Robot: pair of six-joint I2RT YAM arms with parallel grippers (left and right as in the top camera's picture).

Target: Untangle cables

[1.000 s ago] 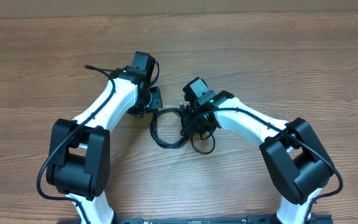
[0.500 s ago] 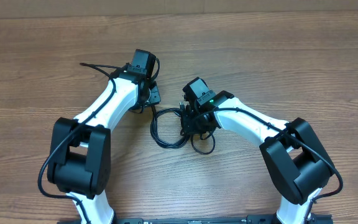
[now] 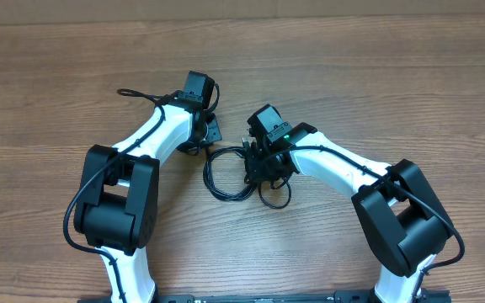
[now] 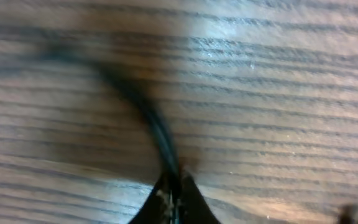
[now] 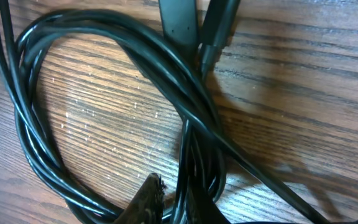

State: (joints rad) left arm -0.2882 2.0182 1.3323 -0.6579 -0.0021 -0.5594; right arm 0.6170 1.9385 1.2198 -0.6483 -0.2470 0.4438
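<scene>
My left gripper (image 4: 174, 194) has its fingers pressed together on one thin black strand (image 4: 157, 134). The strand leaves the fingertips and curves away ahead and to the left over the wooden table (image 4: 278, 93). That wrist picture is blurred, so I can't make out more of it. From above, this hand sits just to the left of the cables (image 3: 226, 175), which lie in a loose coil between my two hands. My right gripper (image 5: 185, 208) is nipped in on the bundle where the loops cross. One fingertip (image 5: 149, 196) lies against the strands, and the other I can't see beneath them. Ahead of it a loop opens out to the left, and two plug connectors (image 5: 180, 22) lie side by side just beyond the crossing. A smaller loop (image 3: 274, 199) lies behind the right hand, toward its arm.
</scene>
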